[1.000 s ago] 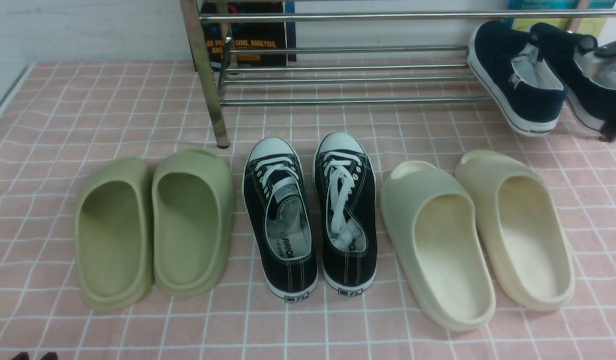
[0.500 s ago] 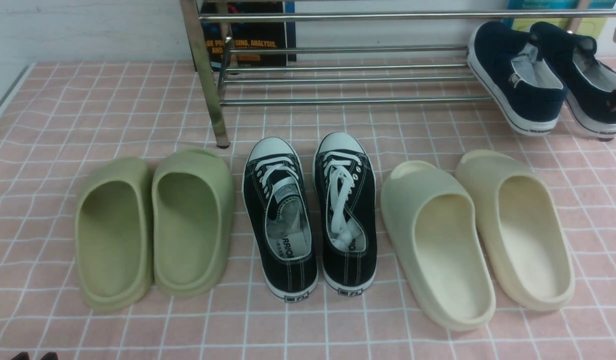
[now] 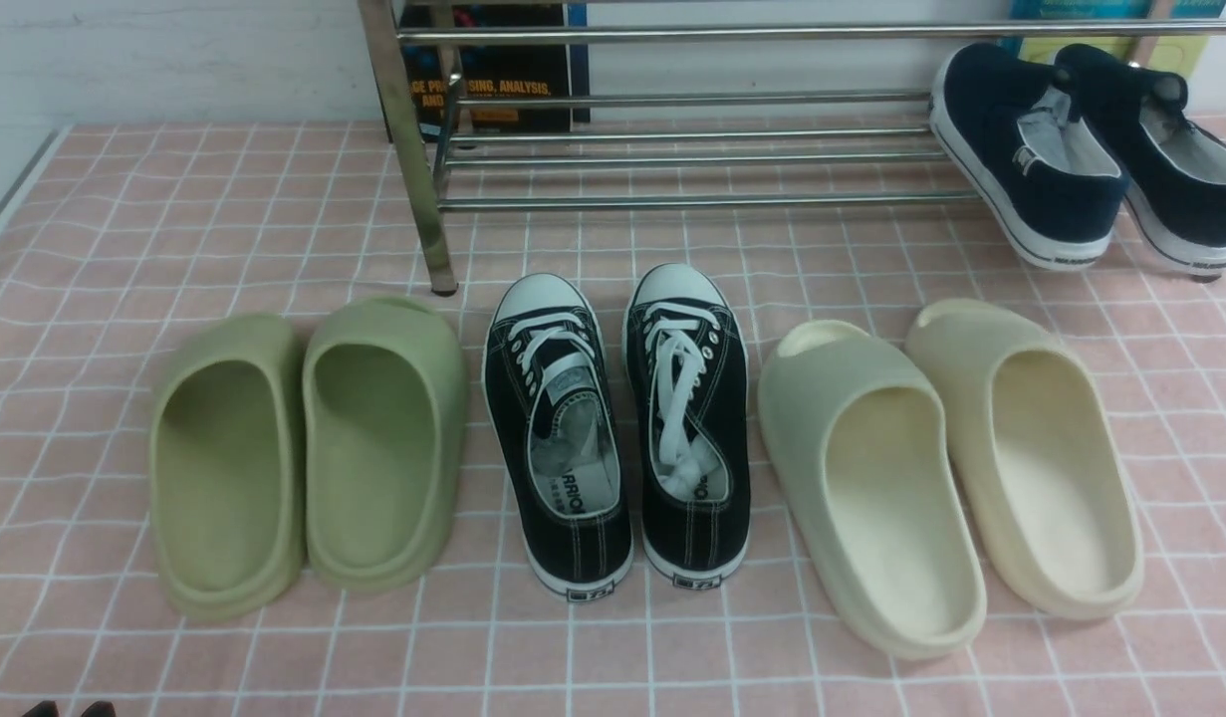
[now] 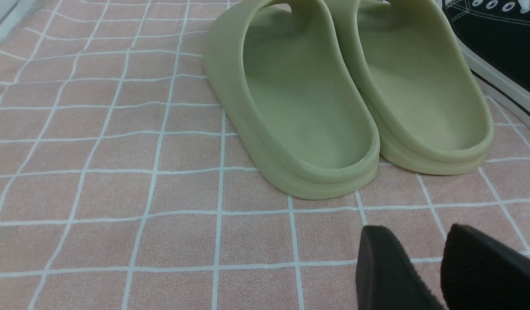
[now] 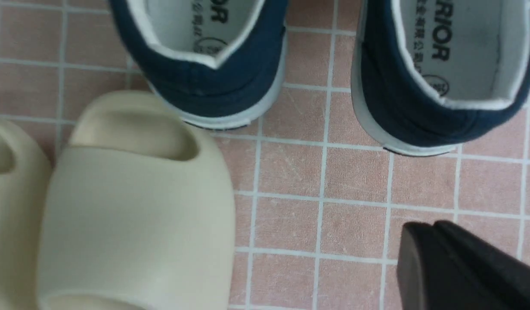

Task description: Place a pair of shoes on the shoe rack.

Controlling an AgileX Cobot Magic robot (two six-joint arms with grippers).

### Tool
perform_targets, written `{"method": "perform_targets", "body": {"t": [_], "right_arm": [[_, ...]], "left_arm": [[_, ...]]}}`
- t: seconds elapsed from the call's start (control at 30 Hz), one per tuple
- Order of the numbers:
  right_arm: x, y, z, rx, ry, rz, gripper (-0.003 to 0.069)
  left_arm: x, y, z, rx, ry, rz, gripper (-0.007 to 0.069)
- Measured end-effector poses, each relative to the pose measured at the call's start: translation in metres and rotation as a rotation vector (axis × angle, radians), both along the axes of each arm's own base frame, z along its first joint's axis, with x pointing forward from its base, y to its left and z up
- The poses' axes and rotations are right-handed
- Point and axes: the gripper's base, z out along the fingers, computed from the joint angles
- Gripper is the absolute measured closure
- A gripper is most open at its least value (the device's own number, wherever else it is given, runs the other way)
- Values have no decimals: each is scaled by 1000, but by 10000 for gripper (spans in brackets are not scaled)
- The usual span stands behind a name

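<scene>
Hovering low over the pink checked cloth (image 4: 118, 181) with the left gripper (image 4: 415, 234), its two dark fingers (image 4: 389, 271) slightly parted and clasping nothing. Just ahead of those fingertips, a pair of green foam slides (image 4: 308, 107), heels toward the gripper, side by side and touching. Beyond them, off to the right, the edge of a black lace-up sneaker (image 4: 497, 51).

On the other side, only a dark corner of the right gripper (image 5: 437, 245) in its wrist view, too little to tell whether parted or closed; nothing seen in its hold. Close ahead of it, bare cloth, then the heels of the pair of shoes (image 5: 213, 86), navy with white soles, apart from each other and from the gripper. Just beside one heel, toward the left gripper, the toe of a cream slide (image 5: 135, 202).

Farther still, in the front view, both navy shoes lying tilted across the lower bars of the shoe rack (image 3: 692, 199) at its right end, heels out past the front bar; impossible to tell whether touching the cloth.
</scene>
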Motion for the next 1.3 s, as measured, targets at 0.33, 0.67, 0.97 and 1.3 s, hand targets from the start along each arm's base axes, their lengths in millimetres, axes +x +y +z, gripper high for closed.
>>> {"method": "perform_targets", "body": {"t": [0.33, 0.67, 0.97, 1.3], "right_arm": [[-132, 41, 131, -138, -395, 49, 672], [-261, 58, 46, -76, -833, -123, 677], [-310, 62, -69, -103, -826, -165, 677], [-315, 67, -98, 67, -742, -231, 673]], "left_arm": [[0, 0, 0, 0, 0, 0, 385], [0, 0, 0, 0, 0, 0, 385], [0, 0, 0, 0, 0, 0, 385], [0, 0, 0, 0, 0, 0, 385]]}}
